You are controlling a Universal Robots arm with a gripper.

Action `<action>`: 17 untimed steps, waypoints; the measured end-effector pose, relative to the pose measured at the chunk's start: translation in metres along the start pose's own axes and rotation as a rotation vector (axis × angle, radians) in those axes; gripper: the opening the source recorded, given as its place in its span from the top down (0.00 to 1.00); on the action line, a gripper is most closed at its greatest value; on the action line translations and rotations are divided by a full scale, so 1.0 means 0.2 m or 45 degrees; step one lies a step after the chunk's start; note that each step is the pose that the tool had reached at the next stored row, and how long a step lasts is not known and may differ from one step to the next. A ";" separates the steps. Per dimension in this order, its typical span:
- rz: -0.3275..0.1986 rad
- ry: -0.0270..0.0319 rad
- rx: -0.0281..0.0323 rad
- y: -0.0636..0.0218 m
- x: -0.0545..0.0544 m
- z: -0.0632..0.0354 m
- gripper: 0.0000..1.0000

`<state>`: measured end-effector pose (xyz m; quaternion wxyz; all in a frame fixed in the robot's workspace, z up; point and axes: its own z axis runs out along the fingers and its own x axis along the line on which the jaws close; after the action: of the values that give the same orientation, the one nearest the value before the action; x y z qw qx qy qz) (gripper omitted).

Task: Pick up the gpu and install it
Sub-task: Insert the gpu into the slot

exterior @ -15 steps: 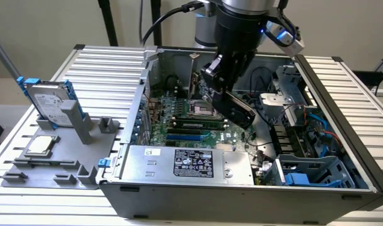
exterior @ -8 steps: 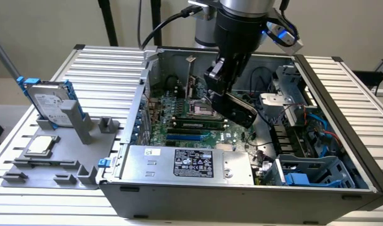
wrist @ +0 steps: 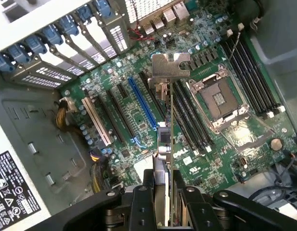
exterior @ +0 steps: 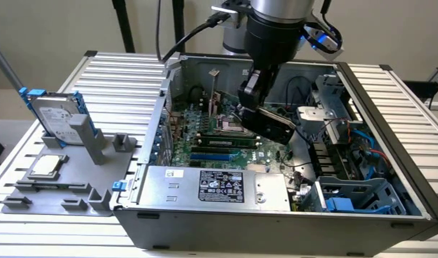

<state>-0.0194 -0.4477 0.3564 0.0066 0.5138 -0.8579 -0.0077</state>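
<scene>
Between the fingers of your gripper (wrist: 166, 204) sat the graphics card (wrist: 163, 139), clamped firmly by its upper edge so that it hung edge-on with its contact edge pointing down at the motherboard (wrist: 124, 144). That hold made sense. Pinching the upper edge left the lower edge free to meet a slot. It also put the silvery bracket (wrist: 171, 65) out ahead of the fingertips, facing the row of slot covers (wrist: 90, 38) in the rear wall of the case (exterior: 276, 231), which is where a bracket has to land. Straight below the gripper lay the expansion slots. The blue slot (wrist: 143, 103) ran just to one side of the card and the memory slots (wrist: 187, 120) just to the other. The card had not yet touched any slot. Your arm (exterior: 276, 27) reached down from above into the open case, so nothing stood in the card's way. Well away from the gripper, outside the case, the hard drive (exterior: 57, 115) and the square chip (exterior: 48, 165) rested on their grey stand (exterior: 68, 191), clear of the work.
</scene>
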 end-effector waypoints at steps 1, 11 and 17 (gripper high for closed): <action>-0.023 0.0004 0.0001 0.000 0.00 0.003 0.73; -0.254 0.0049 0.0009 -0.001 0.00 0.040 0.73; -0.393 0.0076 0.0017 -0.002 0.00 0.068 0.73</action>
<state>-0.0194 -0.4477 0.3428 0.0076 0.6395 -0.7687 -0.0065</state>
